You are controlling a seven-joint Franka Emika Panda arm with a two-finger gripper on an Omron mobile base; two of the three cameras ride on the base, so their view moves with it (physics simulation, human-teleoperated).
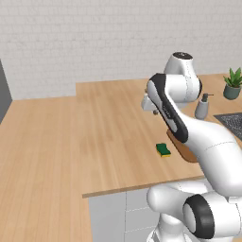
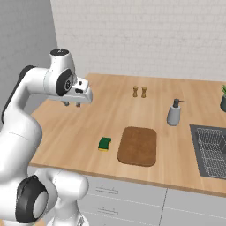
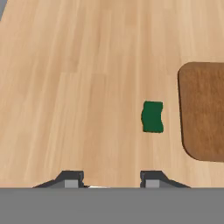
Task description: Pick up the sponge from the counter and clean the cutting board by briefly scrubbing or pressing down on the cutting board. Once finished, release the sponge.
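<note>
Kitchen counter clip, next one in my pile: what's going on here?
A white Franka arm is at the start of a sponge-cleaning job. Its hand hangs open and empty above the counter, holding nothing. The sponge lies untouched on the counter, just beside the cutting board, with a small gap between them. In the hand view the sponge sits ahead of the fingertips, slightly off to one side. A soap dispenser and two small shakers stand farther back.

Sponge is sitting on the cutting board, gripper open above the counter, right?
No. The sponge lies on the counter beside the cutting board, apart from it, as the right base view shows. The gripper is open above the counter.
</note>
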